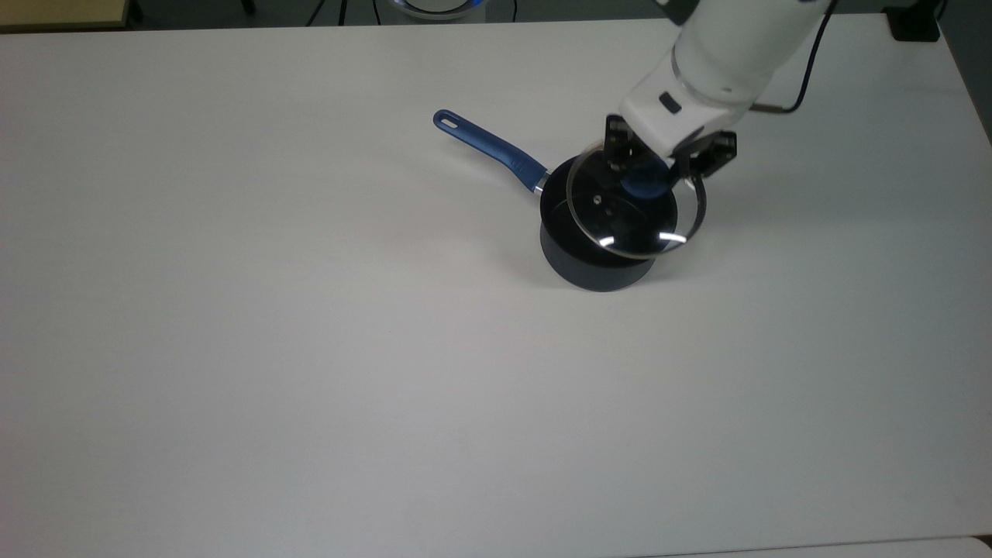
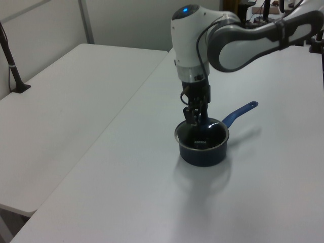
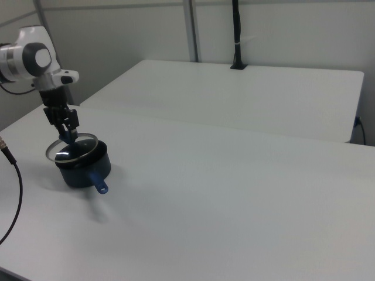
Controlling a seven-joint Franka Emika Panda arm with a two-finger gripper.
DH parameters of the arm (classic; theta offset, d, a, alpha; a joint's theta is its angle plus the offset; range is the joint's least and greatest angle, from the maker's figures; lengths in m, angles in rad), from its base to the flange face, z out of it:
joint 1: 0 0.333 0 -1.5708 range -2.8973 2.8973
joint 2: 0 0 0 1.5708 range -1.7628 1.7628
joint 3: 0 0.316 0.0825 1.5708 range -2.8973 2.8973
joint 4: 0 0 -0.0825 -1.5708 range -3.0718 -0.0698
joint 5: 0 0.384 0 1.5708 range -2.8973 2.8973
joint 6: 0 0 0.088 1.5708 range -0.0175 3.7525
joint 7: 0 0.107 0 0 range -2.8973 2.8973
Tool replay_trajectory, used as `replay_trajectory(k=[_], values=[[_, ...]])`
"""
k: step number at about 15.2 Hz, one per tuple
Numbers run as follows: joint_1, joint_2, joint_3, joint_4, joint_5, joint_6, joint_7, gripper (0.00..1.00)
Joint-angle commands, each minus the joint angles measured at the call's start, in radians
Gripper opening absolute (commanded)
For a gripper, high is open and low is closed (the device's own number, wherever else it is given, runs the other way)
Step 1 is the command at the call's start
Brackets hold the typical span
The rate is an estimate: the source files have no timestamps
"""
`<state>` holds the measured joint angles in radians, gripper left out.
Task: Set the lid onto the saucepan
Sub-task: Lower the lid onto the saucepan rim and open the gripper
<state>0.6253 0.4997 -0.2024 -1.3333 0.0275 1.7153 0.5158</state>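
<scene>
Apart from a short printed word on the lid in the left view, no text, label, brand, number or sign can be read in any view.
</scene>
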Motion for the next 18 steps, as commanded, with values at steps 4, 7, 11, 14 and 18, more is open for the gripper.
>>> replay_trajectory(k=[4,7,11,14,18], values=[[-0.016,0.02,-0.008,0.011,-0.026,0.03,0.006,0.36],[-0.022,0.022,-0.008,-0.003,-0.032,0.032,0.004,0.36],[-0.021,0.02,-0.008,-0.014,-0.035,0.03,0.001,0.36],[-0.021,0.014,-0.008,-0.032,-0.032,0.032,-0.019,0.36],[-0.022,0.006,-0.008,-0.053,-0.034,0.033,-0.026,0.36]])
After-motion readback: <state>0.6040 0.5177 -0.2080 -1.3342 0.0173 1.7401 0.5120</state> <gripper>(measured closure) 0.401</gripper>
